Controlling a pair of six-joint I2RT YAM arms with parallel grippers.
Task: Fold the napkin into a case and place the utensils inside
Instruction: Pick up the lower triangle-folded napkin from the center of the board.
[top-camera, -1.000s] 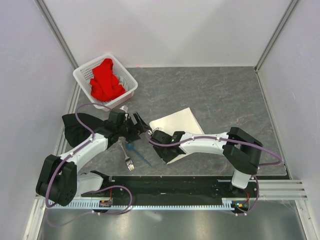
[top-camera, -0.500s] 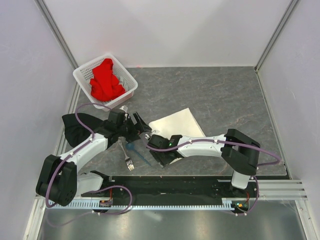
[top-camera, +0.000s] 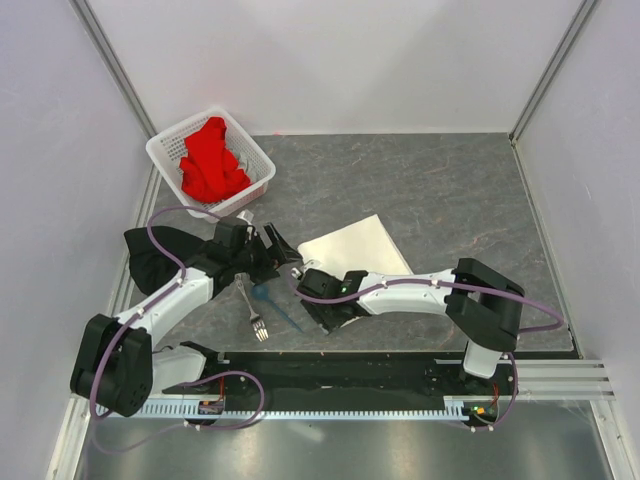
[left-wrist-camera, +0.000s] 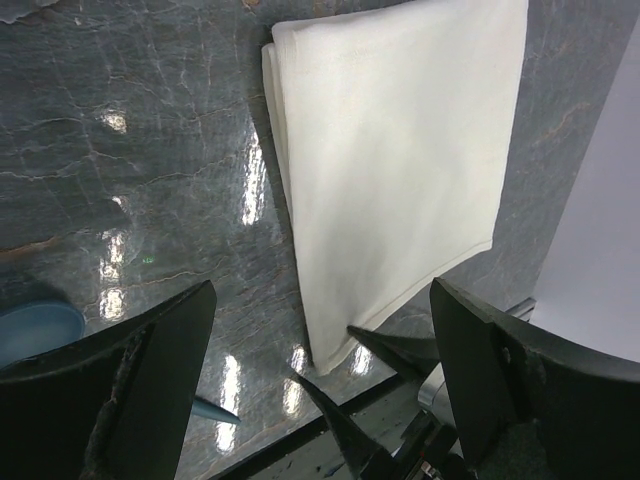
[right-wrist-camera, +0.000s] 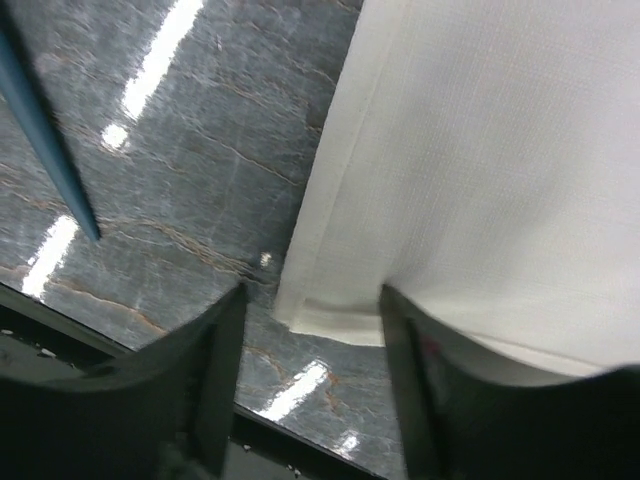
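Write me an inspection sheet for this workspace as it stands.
Surface: grey marbled table, glossy, no spills seen.
Job's things: napkin folded flat in layers; fork and blue spoon lie on the table to its left, not inside it.
Clutter: white basket holding a red cloth; black cloth at the left edge.
Grippers: left claw open, empty, facing the napkin; right claw open, straddling the napkin's near corner.
Cables: purple cables run along both arms.
Surroundings: white walls on three sides.
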